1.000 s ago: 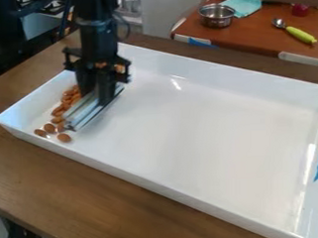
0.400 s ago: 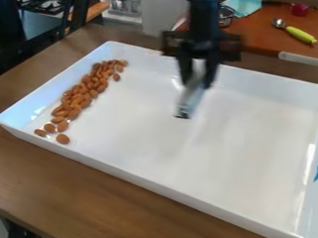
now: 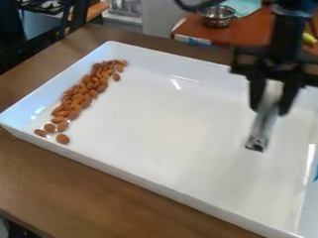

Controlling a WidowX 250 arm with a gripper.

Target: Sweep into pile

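Along the tray's left side, brown almonds point(image 3: 81, 96) cluster unevenly.

And there's the black arm point(image 3: 289, 38), in at the upper right of the frame, its tool point(image 3: 272, 105) hanging with two fingers pointing down, a gap between them!

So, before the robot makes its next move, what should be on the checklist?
1. Sweeping tool held between the gripper's fingers: ok.
2. Visible almonds all inside the white tray: ok.
3. Almonds gathered into one compact pile: not ok, they form a long band along a short side.
4. Tool away from the almonds: ok, it's toward the tray's opposite end.
5. Tool's tip touching the tray floor: cannot tell.
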